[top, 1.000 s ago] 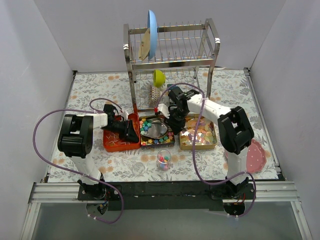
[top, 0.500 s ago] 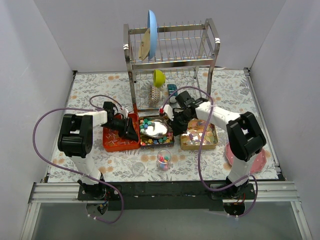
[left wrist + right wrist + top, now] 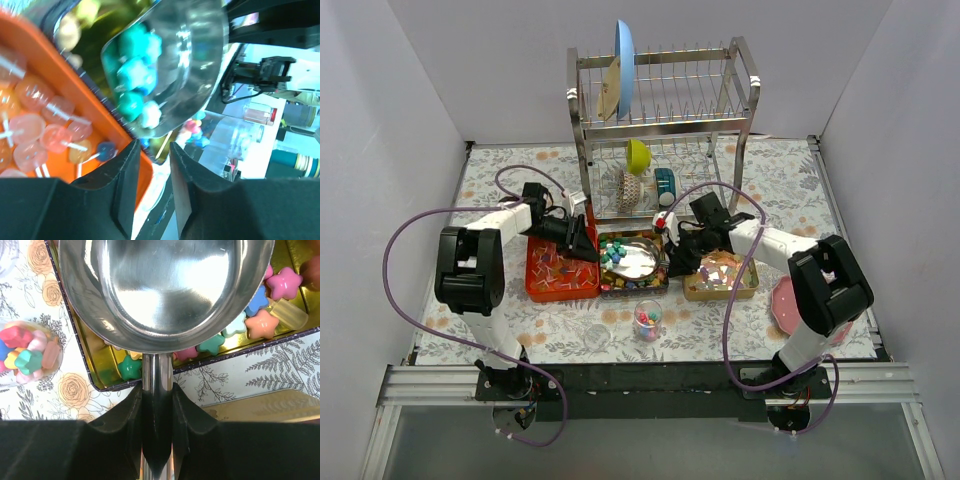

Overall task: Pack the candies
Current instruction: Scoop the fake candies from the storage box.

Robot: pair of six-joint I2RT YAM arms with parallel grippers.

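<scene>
The candies [image 3: 612,250] are small bright star-shaped lumps lying in the middle tin [image 3: 603,290]; in the right wrist view they [image 3: 280,285] lie around and under the scoop. My right gripper [image 3: 676,258] [image 3: 157,390] is shut on the handle of a steel scoop [image 3: 636,258] [image 3: 165,285], whose bowl, holding several green and blue candies, hangs low over the tin. A small clear glass [image 3: 647,318] [image 3: 27,357] in front of the tin holds several candies. My left gripper [image 3: 584,243] [image 3: 154,147] is narrowly open at the seam between the orange tray and the tin; nothing is clearly clamped.
The orange tray [image 3: 535,285] of lollipops lies left of the tin, a gold tin [image 3: 752,285] of wrapped sweets to the right. A steel dish rack [image 3: 660,120] stands behind. A pink plate [image 3: 782,300] lies at right. A second clear glass [image 3: 599,335] stands near the front.
My left gripper has moved toward the back along the orange tray's right edge. My right arm has swung its elbow rightward while the scoop stayed over the middle tin.
</scene>
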